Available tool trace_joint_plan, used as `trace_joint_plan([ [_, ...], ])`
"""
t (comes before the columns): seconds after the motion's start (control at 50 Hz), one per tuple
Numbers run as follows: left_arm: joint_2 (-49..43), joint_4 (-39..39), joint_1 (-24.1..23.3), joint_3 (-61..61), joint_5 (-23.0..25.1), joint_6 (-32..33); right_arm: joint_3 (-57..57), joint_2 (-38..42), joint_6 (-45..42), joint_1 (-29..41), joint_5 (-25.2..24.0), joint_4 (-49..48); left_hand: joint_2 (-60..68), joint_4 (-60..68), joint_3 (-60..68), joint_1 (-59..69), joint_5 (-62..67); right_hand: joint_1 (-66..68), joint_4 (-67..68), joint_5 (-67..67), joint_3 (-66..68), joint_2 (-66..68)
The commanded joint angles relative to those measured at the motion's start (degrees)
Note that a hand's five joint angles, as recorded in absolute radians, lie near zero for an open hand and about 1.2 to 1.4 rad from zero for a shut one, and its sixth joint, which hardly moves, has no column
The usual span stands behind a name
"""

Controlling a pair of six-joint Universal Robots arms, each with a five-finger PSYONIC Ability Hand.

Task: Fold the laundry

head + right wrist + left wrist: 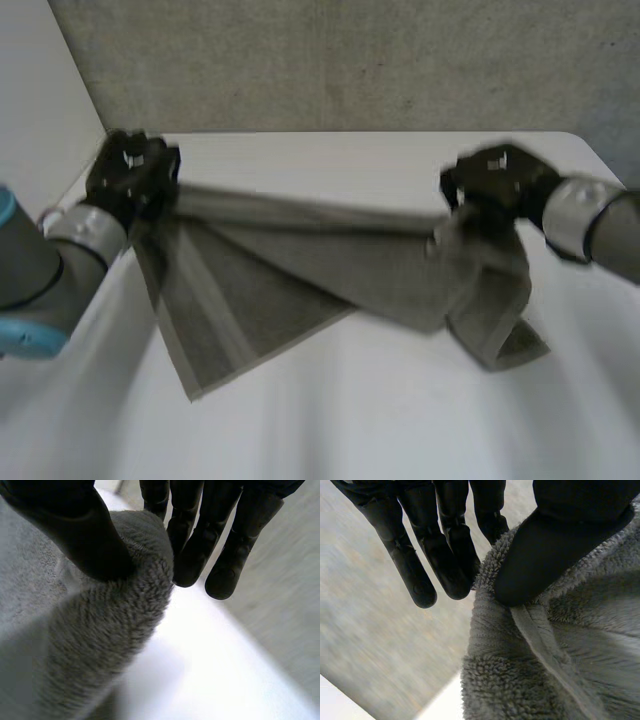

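A grey towel (300,270) hangs stretched between my two hands above the white table (400,420), its lower part sagging onto the tabletop. My left hand (130,175) holds one top corner. In the left wrist view the thumb (555,550) presses the towel's fluffy edge (530,670) against the fingers (445,555). My right hand (495,185) holds the other top corner. In the right wrist view its thumb (75,535) pinches the towel (100,630) against the fingers (200,545). A bunch of cloth dangles below the right hand.
A grey concrete wall (350,60) rises behind the table's far edge. A white side panel (40,90) stands at the back left. My grey left arm with its light-blue cap (30,300) reaches in along the table's left side.
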Motion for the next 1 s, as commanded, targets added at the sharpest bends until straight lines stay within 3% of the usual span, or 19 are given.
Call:
trace_joint_plan([
  [0.02,0.8,0.66,-3.73,19.11,-8.93,-0.54,-11.35,0.82,0.95,0.92,1.68,-26.24,10.36,10.23,10.34,12.43,11.72,5.9,3.64,5.48,3.42,4.97],
  [0.06,1.59,1.02,-4.53,22.4,-11.59,-0.98,-10.13,-2.15,2.0,1.27,2.55,-39.28,10.36,10.23,10.34,12.43,11.72,5.9,3.64,5.48,3.42,4.97],
  [0.1,3.78,1.37,-5.06,25.82,-16.05,-3.17,-8.82,-3.39,3.31,1.8,2.73,-43.34,10.36,10.23,10.34,12.43,11.72,5.9,3.64,5.48,3.42,4.97],
  [0.12,3.79,1.37,-5.06,25.83,-16.07,-3.18,-7.32,-4.36,5.41,2.32,2.74,-44.6,10.36,10.23,10.34,12.43,11.72,5.9,3.64,5.48,3.42,4.97],
  [0.24,5.9,0.75,-4.97,20.67,-17.13,-8.53,-2.74,-4.98,11.94,1.98,2.38,-41.54,10.36,10.23,10.34,12.43,11.72,5.9,3.64,5.48,3.42,4.97],
  [0.34,6.25,-0.12,-4.71,9.78,-16.51,-9.24,1.22,-3.84,11.68,1.98,1.15,-30.99,10.36,10.23,10.34,12.43,11.72,5.9,3.64,5.48,3.42,4.97],
  [0.4,5.55,-1.52,-4.27,1.7,-15.11,-9.24,2.97,-1.46,7.54,1.89,-0.78,-23.08,10.36,10.23,10.34,12.43,11.72,5.9,3.64,5.48,3.42,4.97],
  [0.44,5.29,-2.06,-4.09,-2.3,-14.05,-9.16,5.42,1.42,0.2,1.72,-4.28,-16.17,10.36,10.23,10.34,12.43,11.72,5.9,3.64,5.48,3.42,4.97],
  [0.5,3.8,-2.32,-3.74,-9.29,-12.13,-8.98,6.84,3.02,-4.14,1.54,-5.61,-13.15,10.36,10.23,10.34,12.43,11.72,5.9,3.64,5.48,3.42,4.97],
  [0.54,2.56,-2.23,-3.74,-12.14,-11.15,-8.89,9.2,7.04,-14.11,1.19,-6.32,-7.46,10.36,10.23,10.34,12.43,11.72,0.3,-1.96,-0.12,-2.18,-0.63],
  [0.56,1.52,-2.23,-3.74,-14.05,-10.45,-8.89,9.21,7.06,-14.16,1.19,-6.32,-7.43,10.36,10.23,10.34,12.43,11.72,0.24,-2.02,-0.18,-2.24,-0.69],
  [0.6,0.45,-2.15,-3.74,-15.66,-9.83,-8.8,10.79,9.95,-24.31,0.49,-5.1,-1.66,10.36,10.23,10.34,12.43,11.72,-12.98,-15.23,-13.4,-15.46,-13.91],
  [0.62,-0.51,-2.15,-3.74,-16.61,-9.57,-8.63,10.8,9.96,-24.36,0.48,-5.09,-1.63,10.36,10.23,10.34,12.43,11.72,-13.05,-15.3,-13.47,-15.53,-13.98],
  [0.66,-0.95,-2.23,-3.83,-16.89,-9.48,-8.01,10.97,10.49,-28.22,-0.57,-3.08,1.52,10.36,10.23,10.34,12.43,11.72,-43.15,-45.41,-43.57,-45.63,-44.08],
  [0.76,-0.95,-2.32,-3.83,-16.53,-9.39,-4.85,10.45,8.65,-22.89,-0.75,-1.31,0.13,10.36,10.23,10.34,12.43,11.72,-58.43,-60.69,-58.85,-60.91,-59.36],
  [1.0,3.17,-2.32,-3.83,-16.62,-9.39,-3.35,15.81,-1.9,-0.37,-1.98,-1.4,-7.61,10.36,10.23,10.34,12.43,11.72,-59.64,-61.9,-60.06,-62.12,-60.57],
])
